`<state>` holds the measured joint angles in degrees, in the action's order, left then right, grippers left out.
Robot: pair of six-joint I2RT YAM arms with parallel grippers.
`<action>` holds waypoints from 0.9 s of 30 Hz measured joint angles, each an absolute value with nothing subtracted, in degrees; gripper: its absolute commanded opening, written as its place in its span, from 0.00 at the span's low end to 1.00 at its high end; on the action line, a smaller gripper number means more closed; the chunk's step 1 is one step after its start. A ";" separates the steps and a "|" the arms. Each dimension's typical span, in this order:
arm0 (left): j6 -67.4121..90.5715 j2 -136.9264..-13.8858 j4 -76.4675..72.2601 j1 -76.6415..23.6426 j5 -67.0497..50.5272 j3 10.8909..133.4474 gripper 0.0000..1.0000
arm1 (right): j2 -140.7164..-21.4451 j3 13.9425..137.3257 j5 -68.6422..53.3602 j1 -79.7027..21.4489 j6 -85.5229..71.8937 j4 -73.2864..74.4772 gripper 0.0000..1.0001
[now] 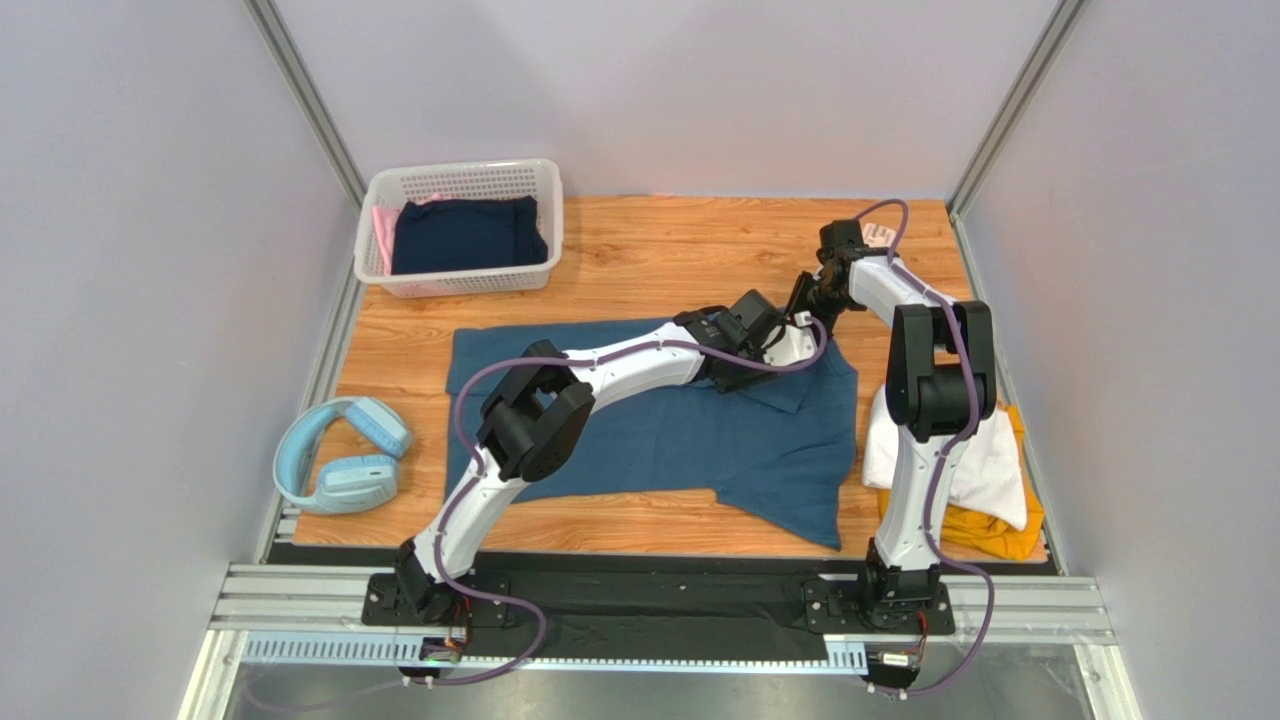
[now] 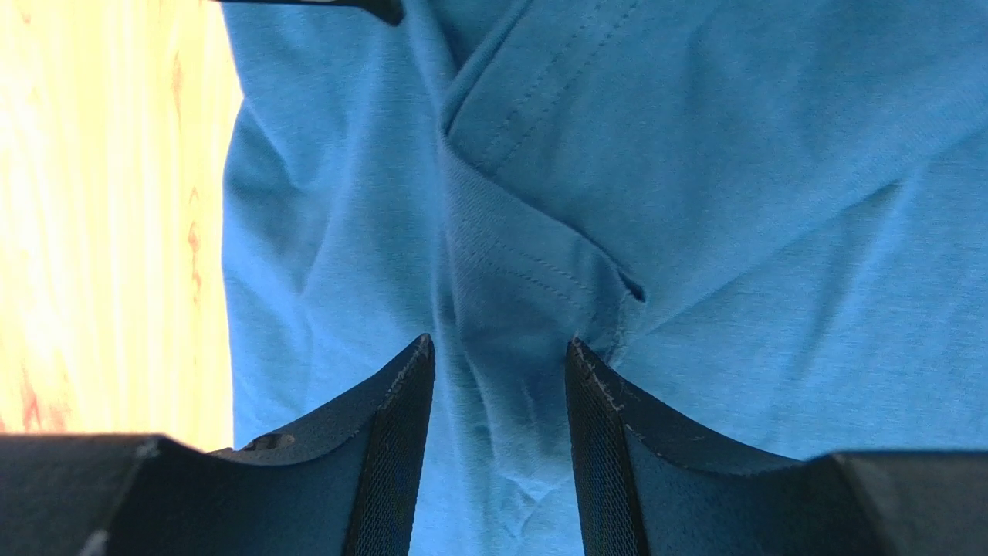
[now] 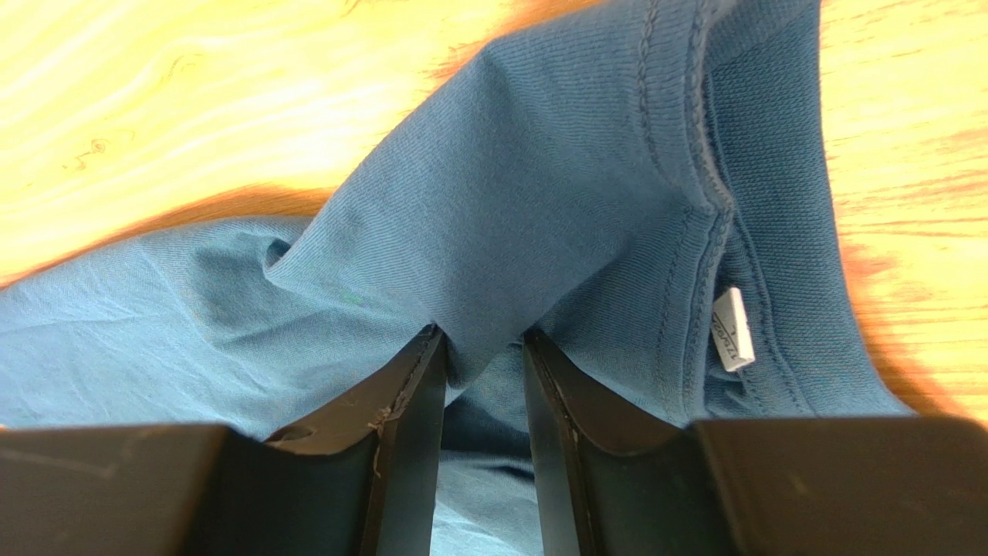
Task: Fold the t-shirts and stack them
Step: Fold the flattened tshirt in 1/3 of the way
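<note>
A large teal-blue t-shirt lies spread on the wooden table. Both grippers meet at its far right part, near the collar. My left gripper is part open over a bunched ridge of the shirt, beside a sleeve hem; its tips stand a little apart with cloth between. My right gripper is shut on a pinch of the shirt next to the ribbed collar, and the cloth rises to its tips. A folded white t-shirt lies on a mustard-yellow one at the right.
A white lattice basket at the back left holds dark navy and pink cloth. Pale-blue headphones lie at the table's left edge. A small white label sits inside the collar. Grey walls close in both sides.
</note>
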<state>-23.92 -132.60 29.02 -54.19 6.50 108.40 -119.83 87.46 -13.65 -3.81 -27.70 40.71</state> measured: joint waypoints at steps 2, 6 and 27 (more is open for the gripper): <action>-23.92 -132.60 28.99 -53.95 6.48 108.49 0.52 | -119.83 87.44 -13.63 -3.81 -27.70 40.69 0.36; -23.97 -132.66 28.97 -53.84 6.55 108.55 0.52 | -119.83 87.39 -13.69 -3.79 -27.70 40.64 0.36; -25.80 -119.94 22.31 -57.12 15.09 96.23 0.51 | -119.79 87.31 -14.04 -3.64 -27.73 40.51 0.36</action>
<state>-25.80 -119.94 22.31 -57.12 15.09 96.23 -119.79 87.31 -14.04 -3.64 -27.73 40.51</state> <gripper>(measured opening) 0.513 0.359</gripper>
